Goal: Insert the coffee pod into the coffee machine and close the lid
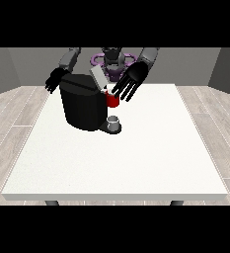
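Now the big black coffee machine (84, 106) stands on the far left part of the white worktop (136, 163), its grey lid (97, 77) tilted up. At the view's right, the black hand (131, 81) spreads straight fingers just over the red part (maybe the pod) (112, 100). A small grey cup (114, 121) sits below. At the view's left, the other hand (53, 81) hangs behind the machine, fingers relaxed.

The coffee machine (82, 106) hides part of the hand at the view's left (54, 80).
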Robot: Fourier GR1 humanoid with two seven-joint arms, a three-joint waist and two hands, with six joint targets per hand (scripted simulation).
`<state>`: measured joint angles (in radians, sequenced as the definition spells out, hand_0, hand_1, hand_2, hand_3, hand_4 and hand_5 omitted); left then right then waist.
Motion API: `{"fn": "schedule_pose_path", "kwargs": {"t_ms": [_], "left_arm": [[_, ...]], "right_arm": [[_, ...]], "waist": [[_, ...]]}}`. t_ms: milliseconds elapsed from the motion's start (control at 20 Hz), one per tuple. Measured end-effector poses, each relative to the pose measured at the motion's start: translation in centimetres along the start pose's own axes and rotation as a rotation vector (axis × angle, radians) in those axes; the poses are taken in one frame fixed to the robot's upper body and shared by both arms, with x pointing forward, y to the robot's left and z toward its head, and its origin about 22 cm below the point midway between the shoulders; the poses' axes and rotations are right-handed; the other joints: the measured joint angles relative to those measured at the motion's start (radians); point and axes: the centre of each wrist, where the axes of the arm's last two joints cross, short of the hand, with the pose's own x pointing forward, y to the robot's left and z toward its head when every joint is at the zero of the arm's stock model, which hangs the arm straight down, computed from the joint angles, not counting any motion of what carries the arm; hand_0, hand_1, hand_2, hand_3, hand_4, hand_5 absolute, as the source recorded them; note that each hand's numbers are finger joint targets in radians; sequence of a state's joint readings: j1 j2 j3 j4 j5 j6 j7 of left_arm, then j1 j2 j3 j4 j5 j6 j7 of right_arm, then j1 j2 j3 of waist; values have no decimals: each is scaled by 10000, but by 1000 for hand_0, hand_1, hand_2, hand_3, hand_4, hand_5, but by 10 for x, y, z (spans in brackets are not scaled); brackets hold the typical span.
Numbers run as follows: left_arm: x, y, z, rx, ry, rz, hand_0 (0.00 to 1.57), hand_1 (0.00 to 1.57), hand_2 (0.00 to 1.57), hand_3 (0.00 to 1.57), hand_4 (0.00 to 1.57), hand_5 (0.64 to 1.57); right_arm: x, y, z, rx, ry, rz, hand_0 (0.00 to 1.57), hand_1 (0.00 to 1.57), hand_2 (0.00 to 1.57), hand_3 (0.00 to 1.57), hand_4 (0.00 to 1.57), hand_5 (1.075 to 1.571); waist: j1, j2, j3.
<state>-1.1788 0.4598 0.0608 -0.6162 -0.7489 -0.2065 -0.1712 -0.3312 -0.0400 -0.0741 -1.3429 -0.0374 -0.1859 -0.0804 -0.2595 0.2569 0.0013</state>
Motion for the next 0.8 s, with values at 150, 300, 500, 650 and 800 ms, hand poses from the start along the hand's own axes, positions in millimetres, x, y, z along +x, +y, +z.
{"fn": "schedule_pose_path", "kwargs": {"t_ms": [150, 300, 500, 650, 800], "left_arm": [[-4, -9, 2, -328, 95, 56, 0, 0, 0, 0, 0, 1571], [2, -21, 0, -594, 104, 103, 0, 0, 0, 0, 0, 1571], [-7, -37, 5, -651, 212, 512, 0, 0, 0, 0, 0, 1571], [-10, -58, 8, -824, 179, 1481, 0, 0, 0, 0, 0, 1571], [-14, -76, 12, -670, 181, 3191, 0, 0, 0, 0, 249, 1571]], "right_arm": [[-9, -8, 5, -154, 383, 13, 0, 0, 0, 0, 387, 1571], [-18, -14, 8, -338, 647, 65, 0, 0, 0, 0, 424, 1571], [-25, -15, 18, -359, 854, 134, 0, 0, 0, 0, 392, 1571], [-37, -27, 26, -767, 1254, 99, 0, 0, 0, 0, 383, 1571], [-48, -37, 36, -1108, 1722, 117, 0, 0, 0, 0, 433, 1571]], "waist": [[147, -364, -4], [350, -677, -8], [449, -1001, -11], [831, -1484, -11], [1230, -2059, -13]]}}
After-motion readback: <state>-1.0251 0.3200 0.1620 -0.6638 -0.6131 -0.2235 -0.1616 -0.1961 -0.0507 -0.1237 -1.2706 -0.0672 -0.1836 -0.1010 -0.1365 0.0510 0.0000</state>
